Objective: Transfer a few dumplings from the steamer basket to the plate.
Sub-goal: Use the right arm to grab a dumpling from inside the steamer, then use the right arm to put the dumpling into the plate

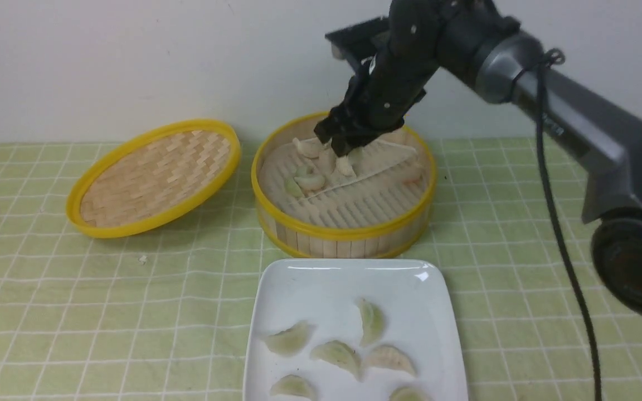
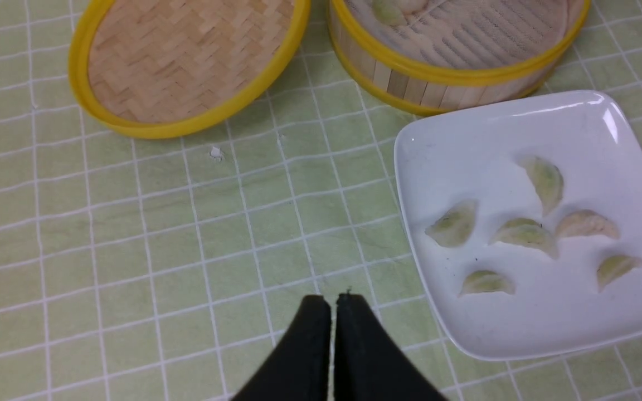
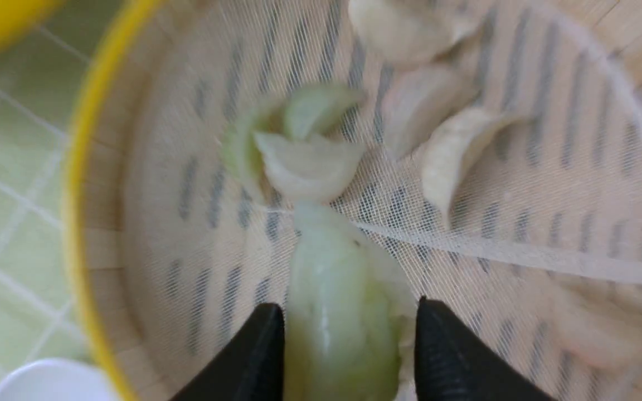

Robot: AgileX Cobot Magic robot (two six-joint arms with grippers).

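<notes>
White square plate (image 1: 354, 289) carries six dumplings (image 2: 524, 233); seven more lie in the bamboo steamer basket (image 1: 343, 239). Above them, the right claw (image 3: 350, 306) pinches one greenish dumpling (image 3: 335, 267), while the left claw (image 2: 336, 301) is pressed together.

Three Cameras Share One Basket and Plate

The front view looks forward and down across the desk (image 1: 131, 312) from between the arms, set farther back, taking in basket (image 1: 343, 195), woven lid (image 1: 159, 178) and much of the plate (image 1: 354, 289). The left wrist view looks steeply down past its tool (image 2: 334, 301), sharing lid, plate and the basket's near part. The right wrist view peers down into the basket from close range, past its tool (image 3: 350, 312), catching only a plate corner.
</notes>
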